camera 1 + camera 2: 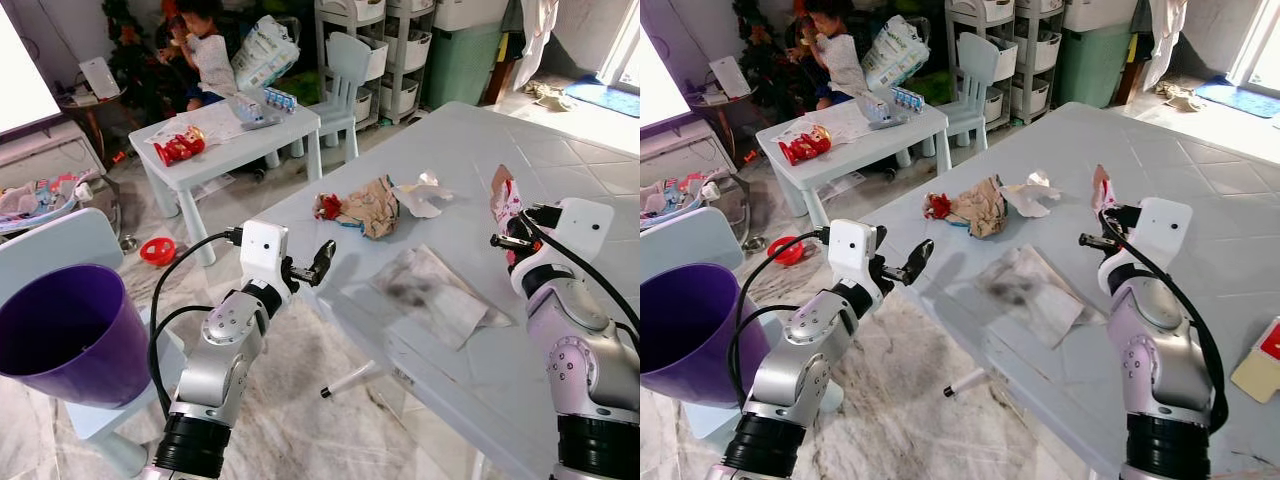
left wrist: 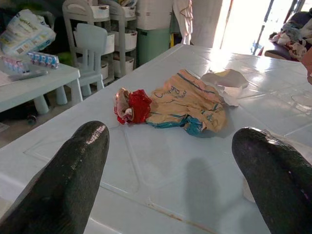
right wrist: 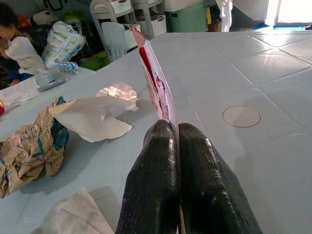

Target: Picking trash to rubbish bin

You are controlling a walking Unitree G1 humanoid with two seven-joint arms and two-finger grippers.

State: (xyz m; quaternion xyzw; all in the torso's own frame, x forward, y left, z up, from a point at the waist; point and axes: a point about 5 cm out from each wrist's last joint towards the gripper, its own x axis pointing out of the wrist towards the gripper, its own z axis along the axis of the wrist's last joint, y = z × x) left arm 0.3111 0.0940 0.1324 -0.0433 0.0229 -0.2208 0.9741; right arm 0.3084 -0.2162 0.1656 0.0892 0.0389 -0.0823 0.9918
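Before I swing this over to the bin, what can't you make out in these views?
- Purple plastic bin: its left side is cut by the left eye view's edge.
- Thin red-and-white wrapper: its lower end is hidden between the right pincer's shut fingers.
- Yellow card: cut by the right eye view's edge.

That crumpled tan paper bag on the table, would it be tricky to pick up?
Probably not. The crumpled tan paper bag looks thin and creased, so likely light and floppy, giving way under the fingers rather than slipping. Lying flat and wrinkled, it seems unlikely to roll. The open left end effector faces it; a red wrapper touching it might drag along.
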